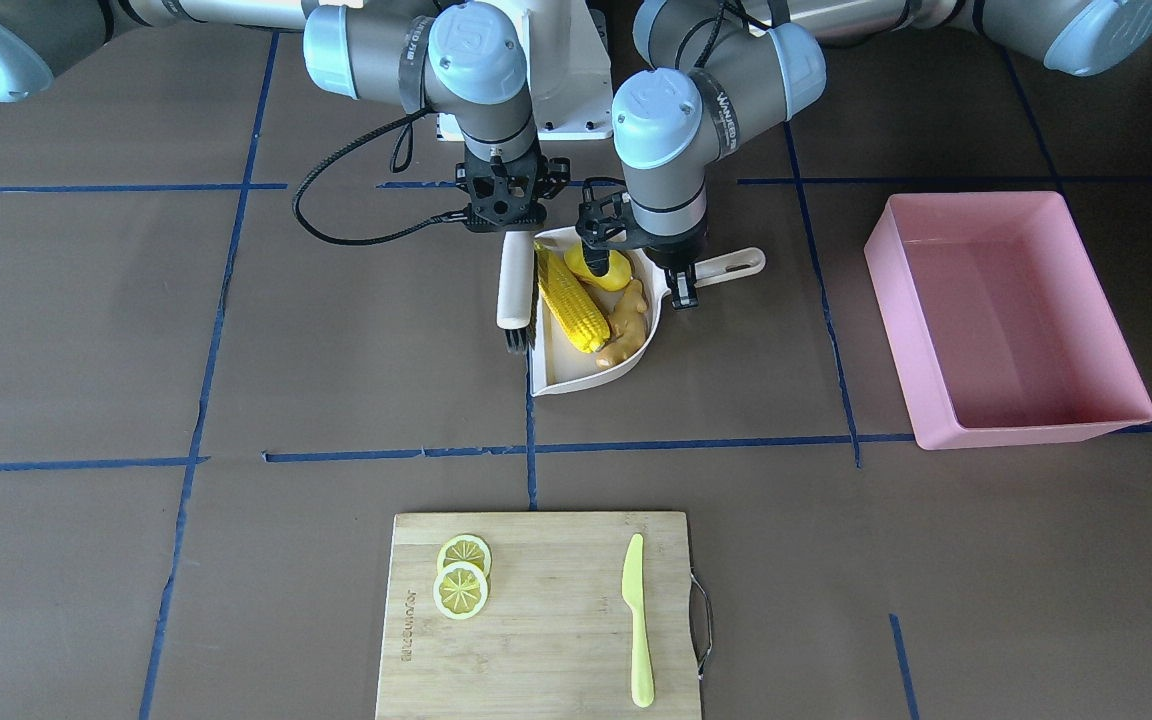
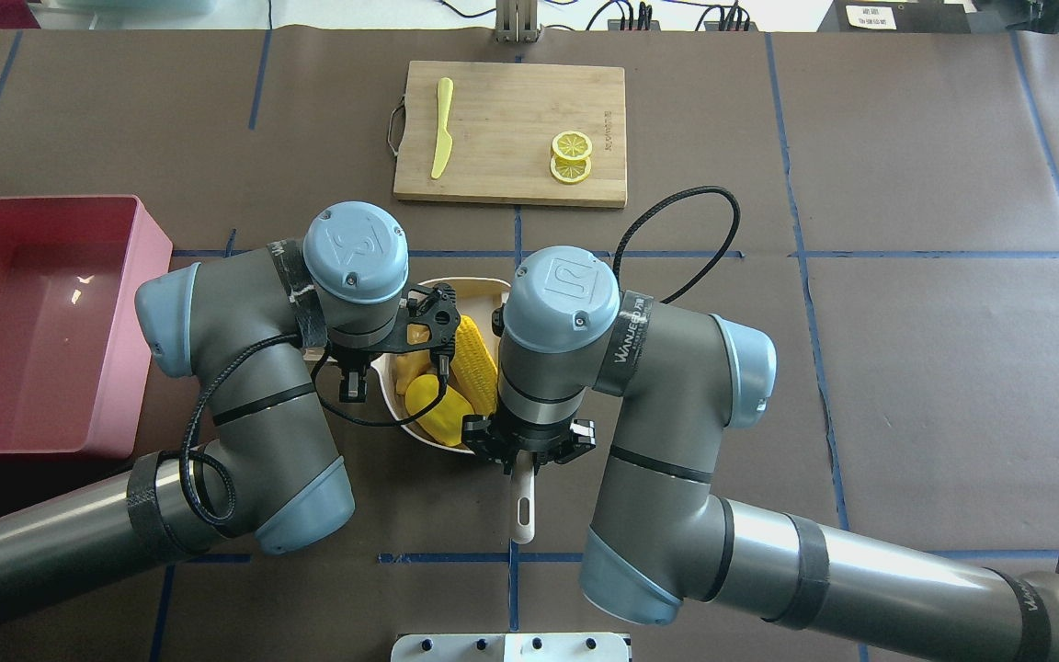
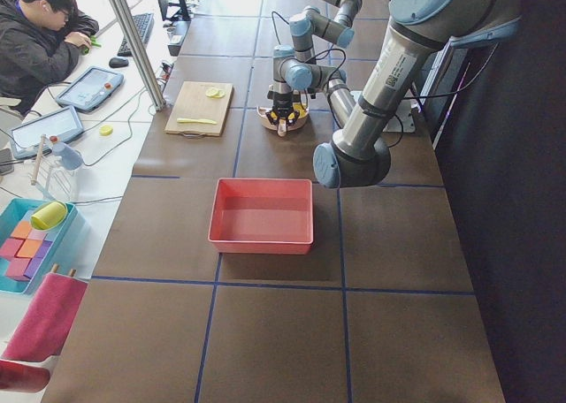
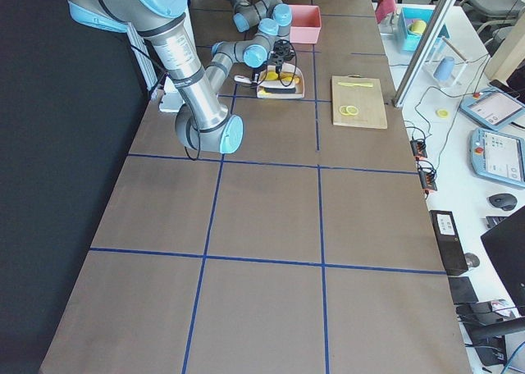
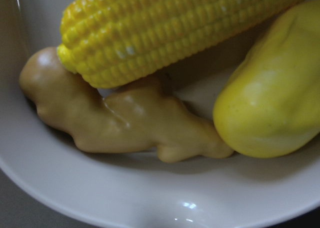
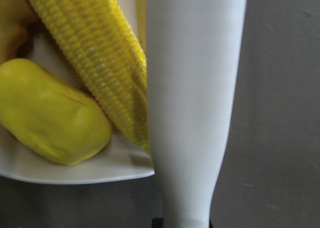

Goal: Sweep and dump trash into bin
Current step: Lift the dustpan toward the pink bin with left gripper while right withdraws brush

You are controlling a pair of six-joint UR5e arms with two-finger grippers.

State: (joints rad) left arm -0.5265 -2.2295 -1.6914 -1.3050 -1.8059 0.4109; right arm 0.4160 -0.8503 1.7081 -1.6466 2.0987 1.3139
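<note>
Only front view shows bristles (image 1: 516, 340), right gripper (image 1: 508, 230) clasping brush (image 1: 513, 288), left gripper (image 1: 683, 280) unclear.

Off-white dustpan (image 2: 470, 287) sits mid-surface (image 2: 906, 386), mostly covered by both wrists. Inside it: corn cob (image 2: 476, 363) along the right side, rounded yellow lump (image 2: 436, 416) at the near end, tan ginger root (image 2: 412, 368) on the left side, partly hidden. Left end effector (image 2: 352, 379) is down at the dustpan's left edge. Right end effector (image 2: 527, 452) is at the dustpan's near right corner, clamped on a white brush (image 2: 522, 515) whose handle end pokes out toward the robot. Pink bin (image 2: 145, 313) is well left of the dustpan. Wooden cutting board (image 2: 511, 175) lies beyond the dustpan, apart from it. On the board, a yellow-green knife (image 2: 442, 138) is beyond-left of the dustpan and two overlapping lemon slices (image 2: 572, 156) are beyond-right.
</note>
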